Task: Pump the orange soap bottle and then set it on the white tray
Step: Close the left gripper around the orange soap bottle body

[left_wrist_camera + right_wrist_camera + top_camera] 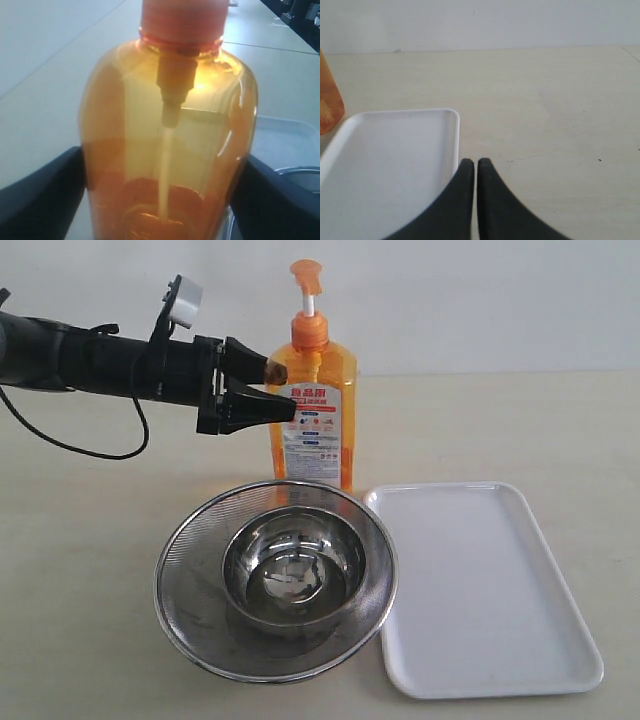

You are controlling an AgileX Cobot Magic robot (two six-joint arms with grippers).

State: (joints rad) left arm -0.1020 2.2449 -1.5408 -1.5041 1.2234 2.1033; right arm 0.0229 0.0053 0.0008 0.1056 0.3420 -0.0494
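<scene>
A tall, translucent, flat-sided orange soap bottle [312,410] with a white-and-red label is seen upright behind a round steel mesh strainer bowl [190,575], in which a smaller polished steel bowl [240,560] is set. The bottle's base is hidden by the strainer, so contact with the pale table [80,540] cannot be confirmed. The orange pump head [306,275] is raised on its white stem. The bottle's upper body is clamped by the left gripper [262,392], whose black fingers [45,200] are pressed against its two sides. A flat rectangular glossy white tray [480,590] is laid just beside the strainer, with nothing on it. The right gripper [476,165] is held back short of the tray, its jaws drawn together on nothing.
</scene>
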